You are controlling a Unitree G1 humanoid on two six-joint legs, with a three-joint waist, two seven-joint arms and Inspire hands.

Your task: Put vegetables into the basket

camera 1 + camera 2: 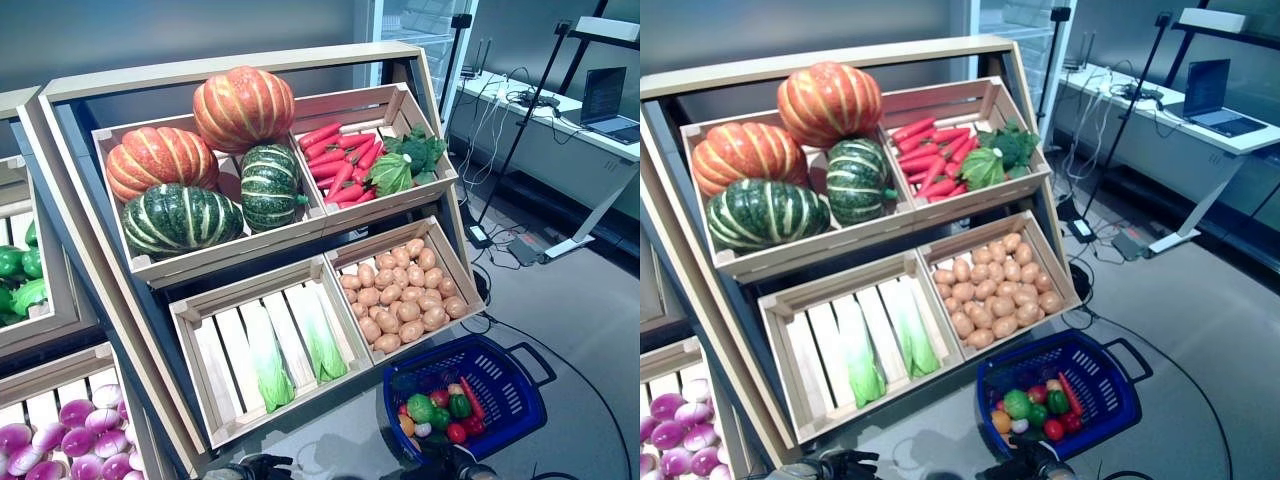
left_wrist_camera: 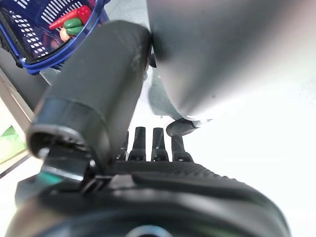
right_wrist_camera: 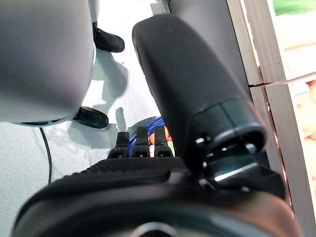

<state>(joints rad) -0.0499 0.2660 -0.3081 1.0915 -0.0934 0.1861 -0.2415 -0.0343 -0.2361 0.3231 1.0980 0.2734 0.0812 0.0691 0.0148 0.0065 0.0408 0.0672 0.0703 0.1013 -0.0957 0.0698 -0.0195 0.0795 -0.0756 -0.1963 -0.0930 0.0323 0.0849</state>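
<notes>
The blue plastic basket (image 1: 512, 385) stands on the floor at the stand's lower right. It holds a green pepper (image 1: 420, 408), a long red chili (image 1: 472, 398), a red tomato (image 1: 457, 432) and other small vegetables. My left hand (image 1: 250, 467) is low at the bottom edge, in front of the stand, with fingers (image 2: 153, 143) straight and empty. My right hand (image 1: 452, 466) is low at the bottom edge, just in front of the basket, with fingers (image 3: 140, 143) straight and empty. The basket also shows in the left wrist view (image 2: 44, 34).
The wooden stand (image 1: 230, 85) with slanted crates fills the middle, and its lower right crate (image 1: 455, 262) is right behind the basket. A second stand (image 1: 40, 330) is at the left. A white desk (image 1: 560, 125) with a laptop and floor cables lie at the right.
</notes>
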